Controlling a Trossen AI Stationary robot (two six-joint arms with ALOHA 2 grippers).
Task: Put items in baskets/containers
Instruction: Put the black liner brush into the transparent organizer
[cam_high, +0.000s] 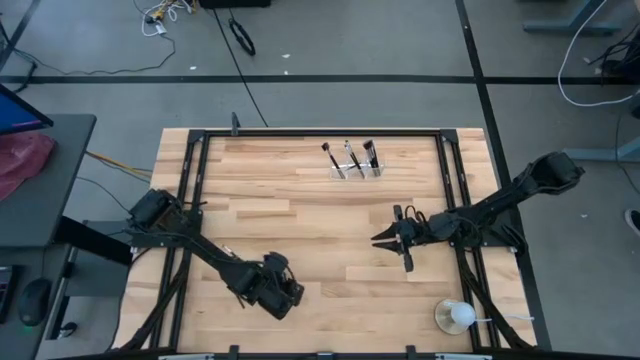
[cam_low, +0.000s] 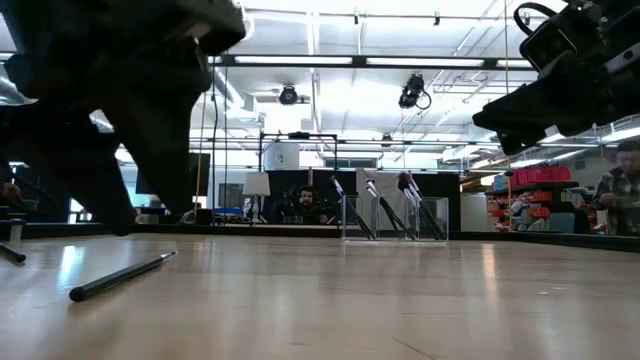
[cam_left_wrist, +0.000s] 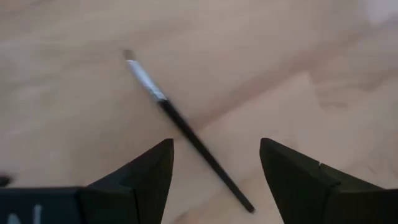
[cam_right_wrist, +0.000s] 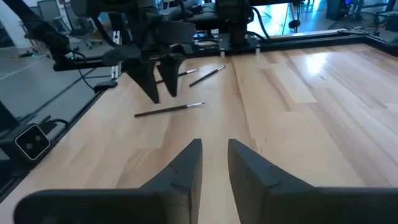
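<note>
A thin dark makeup brush (cam_left_wrist: 180, 127) with a silver ferrule lies flat on the wood. My left gripper (cam_left_wrist: 216, 146) hovers open over it, pointing steeply down, one finger on each side and not touching. In the high view that gripper (cam_high: 283, 293) is near the table's front edge, left of centre. Other loose brushes (cam_right_wrist: 169, 110) lie near it on the table. The clear organizer (cam_high: 356, 168) stands at the far edge, with three brushes upright in it. My right gripper (cam_high: 400, 243) is right of centre, nearly level, its fingers (cam_right_wrist: 186, 163) a narrow gap apart with nothing between them.
A white ball-shaped object on a clear round base (cam_high: 455, 316) sits at the front right corner. A black metal frame (cam_high: 300, 133) runs round the table's edges. Bare wood lies between the two grippers and in front of the organizer.
</note>
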